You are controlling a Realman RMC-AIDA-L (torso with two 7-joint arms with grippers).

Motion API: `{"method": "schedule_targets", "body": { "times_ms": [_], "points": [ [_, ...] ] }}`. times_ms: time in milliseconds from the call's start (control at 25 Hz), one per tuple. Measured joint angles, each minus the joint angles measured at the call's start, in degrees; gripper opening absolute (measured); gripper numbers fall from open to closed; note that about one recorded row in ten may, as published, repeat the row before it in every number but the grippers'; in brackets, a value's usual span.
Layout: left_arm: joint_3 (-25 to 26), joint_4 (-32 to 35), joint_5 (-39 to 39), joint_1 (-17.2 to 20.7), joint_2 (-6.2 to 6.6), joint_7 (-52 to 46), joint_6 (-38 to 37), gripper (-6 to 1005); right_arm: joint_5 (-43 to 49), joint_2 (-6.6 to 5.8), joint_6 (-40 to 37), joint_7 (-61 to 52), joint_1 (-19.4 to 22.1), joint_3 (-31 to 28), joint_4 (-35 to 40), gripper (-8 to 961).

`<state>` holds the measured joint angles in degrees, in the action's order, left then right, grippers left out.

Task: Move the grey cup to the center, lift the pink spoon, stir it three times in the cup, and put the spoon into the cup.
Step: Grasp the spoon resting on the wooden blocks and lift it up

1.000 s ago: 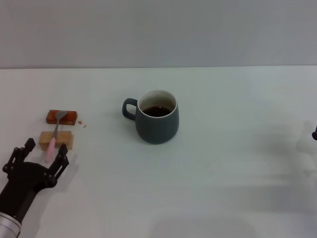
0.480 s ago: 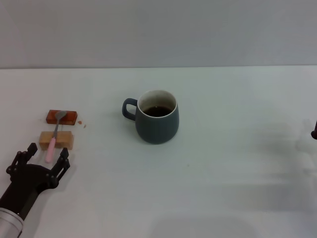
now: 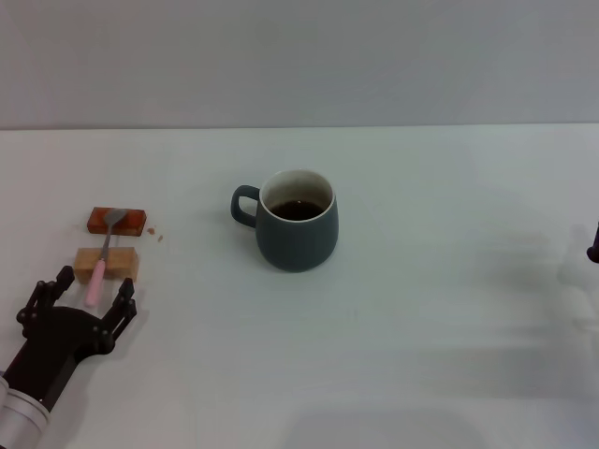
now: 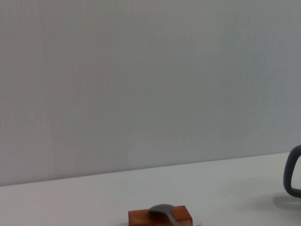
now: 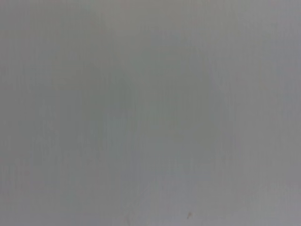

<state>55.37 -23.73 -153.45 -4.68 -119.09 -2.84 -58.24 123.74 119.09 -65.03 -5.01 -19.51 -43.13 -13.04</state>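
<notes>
**Left end effector spread around the spoon's handle**

From the head view the grey cup (image 3: pixel 298 232) stands near the middle of the white bench (image 3: pixel 421 281), handle toward the robot's left, dark liquid inside; the left wrist view catches only a cut-off edge of its handle (image 4: pixel 292 178). The pink spoon (image 3: pixel 101 257) lies across a tan block (image 3: pixel 107 264), its bowl on a reddish-brown block (image 3: pixel 117 221); the wrist view shows that bowl (image 4: pixel 162 210) but not the handle. The left end effector (image 3: pixel 82 297) sits fingers spread, on both sides of the handle's tip, apart from it; the right end effector (image 3: pixel 593 249) is barely visible at the bench's far right edge, its state impossible to tell; its wrist view shows nothing distinct.
</notes>
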Motion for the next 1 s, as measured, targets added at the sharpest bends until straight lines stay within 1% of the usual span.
{"method": "schedule_targets", "body": {
  "times_ms": [1000],
  "points": [
    [-0.3, 0.0, 0.3, -0.6, 0.13, -0.5, 1.9, 799, 0.0, 0.00, 0.0, 0.0, 0.0, 0.4, -0.2, -2]
  ]
}}
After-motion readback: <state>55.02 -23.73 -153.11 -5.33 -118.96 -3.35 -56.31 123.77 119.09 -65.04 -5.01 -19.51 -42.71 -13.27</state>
